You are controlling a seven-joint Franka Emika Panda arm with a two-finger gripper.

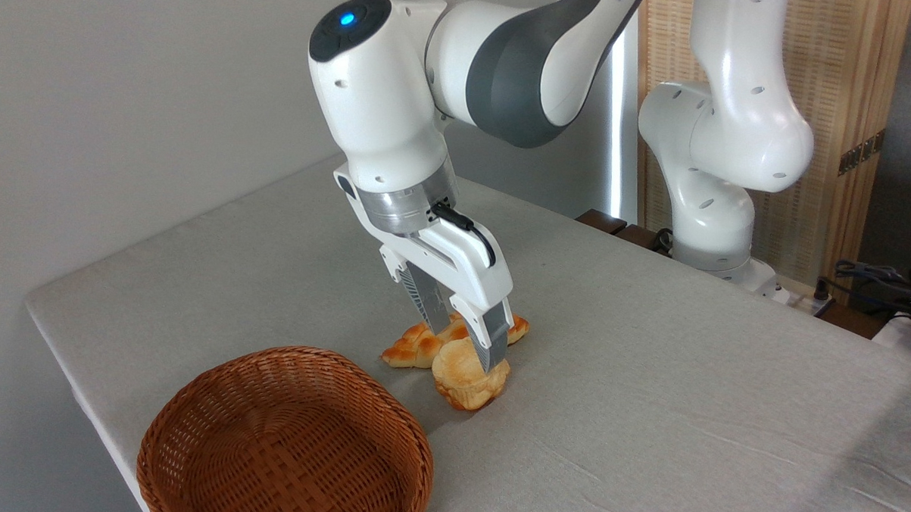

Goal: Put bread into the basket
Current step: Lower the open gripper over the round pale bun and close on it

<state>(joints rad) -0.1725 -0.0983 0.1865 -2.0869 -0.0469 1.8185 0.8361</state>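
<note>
You are looking at the gripper [470, 345] holding its fingers open over the bread [466, 377], which is tilting on the table [657, 400], near its front edge. The basket [284, 448] is sitting empty at the front left corner, close to the bun. A braided loaf [417, 347] is lying just behind it.

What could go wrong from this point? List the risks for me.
1. The gripper is open over the bun's top edge; it looks tilted, so it may slip out during the carry.
2. The braided loaf lies right behind the bun and may get nudged.
3. The basket sits near the table edge; a low carry could clip its rim.
</note>
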